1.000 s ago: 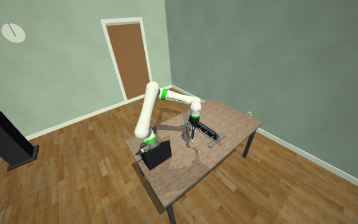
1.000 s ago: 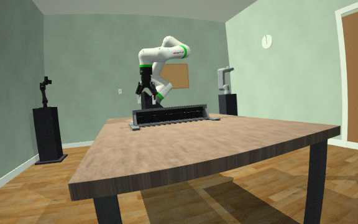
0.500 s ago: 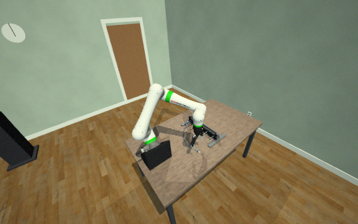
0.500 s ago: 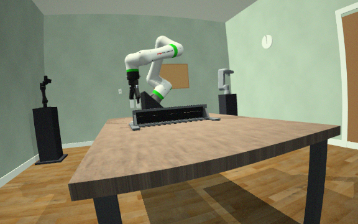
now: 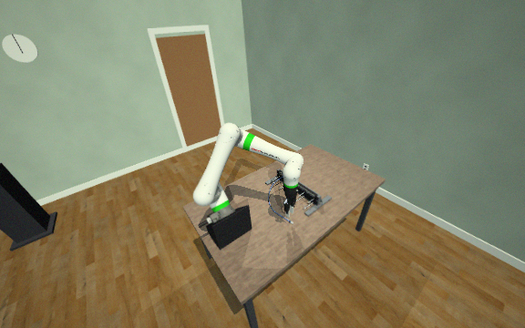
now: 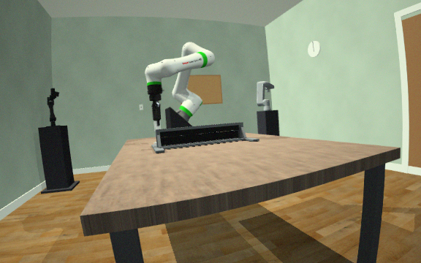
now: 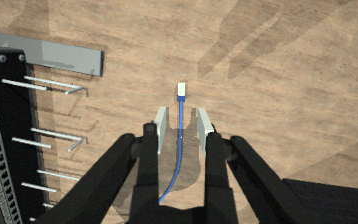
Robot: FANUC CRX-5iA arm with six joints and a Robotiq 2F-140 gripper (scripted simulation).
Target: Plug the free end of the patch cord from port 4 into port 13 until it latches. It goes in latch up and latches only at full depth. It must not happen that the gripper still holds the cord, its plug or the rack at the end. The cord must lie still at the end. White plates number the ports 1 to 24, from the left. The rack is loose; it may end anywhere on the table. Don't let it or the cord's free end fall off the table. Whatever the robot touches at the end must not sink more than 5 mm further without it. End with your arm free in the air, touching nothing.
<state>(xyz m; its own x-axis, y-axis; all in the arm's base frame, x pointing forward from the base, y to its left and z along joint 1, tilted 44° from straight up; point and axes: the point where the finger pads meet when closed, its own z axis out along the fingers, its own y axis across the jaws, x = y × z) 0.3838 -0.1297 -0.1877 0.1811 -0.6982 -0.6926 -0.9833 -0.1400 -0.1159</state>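
Note:
My gripper [image 5: 290,210] [image 6: 157,126] [image 7: 181,117] points down at the table and is partly open. Its pale fingertips stand on either side of the blue patch cord [image 5: 269,199] [image 7: 180,145], with a gap on both sides in the wrist view. The cord's free plug [image 5: 292,222] [image 7: 183,90], clear with a blue boot, lies on the table just beyond the fingertips. Whether its latch is up is too small to tell. The black rack [image 5: 309,195] [image 6: 200,126] [image 7: 21,107] stands beside the gripper. Ports line the left edge of the wrist view; their numbers are not readable.
Wire cord guides [image 7: 55,133] stick out from the rack front toward the gripper. A grey rack foot [image 5: 318,206] [image 7: 72,59] lies past the guides. The table [image 5: 262,260] [image 6: 232,161] has its near long edge in front of the plug in the top view. A black block [image 5: 230,228] stands at the arm's base.

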